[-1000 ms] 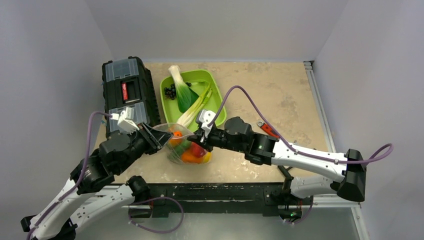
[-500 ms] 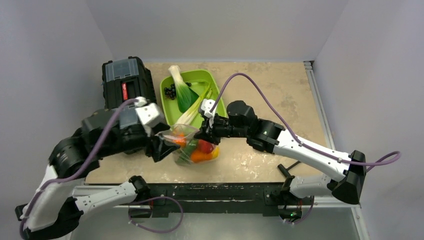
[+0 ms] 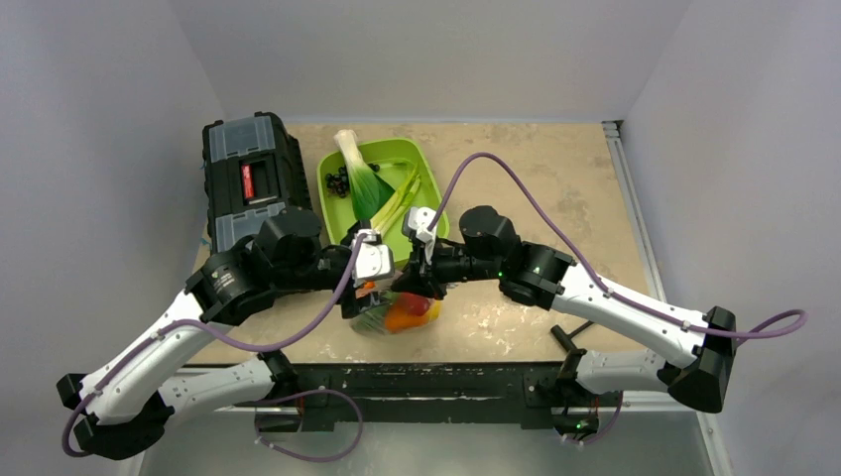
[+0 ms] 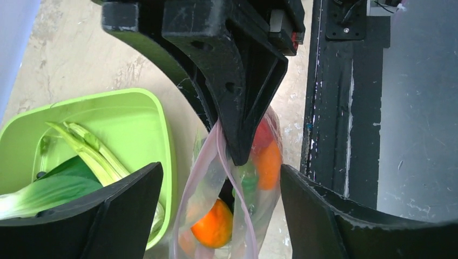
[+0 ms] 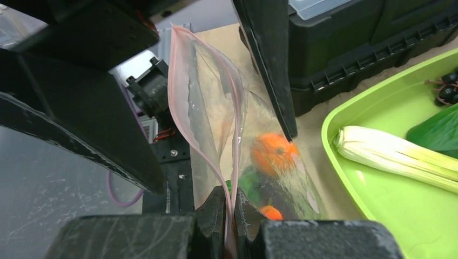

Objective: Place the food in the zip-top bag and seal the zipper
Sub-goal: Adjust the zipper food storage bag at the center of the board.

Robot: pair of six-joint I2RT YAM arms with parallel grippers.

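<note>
Right claw [image 5: 229, 204] pinched shut on the pink zipper [image 5: 186, 102] at one end of the bag [image 3: 390, 315]. Left claw [image 4: 220, 168] spread wide, one finger either side of the bag's top, gripping nothing. Bag upright between the claws over the worktop [image 3: 536, 178], just beside the green tray [image 3: 330, 188]; mouth gaping. Food [image 5: 273, 152] inside: orange, red and green pieces.
</note>
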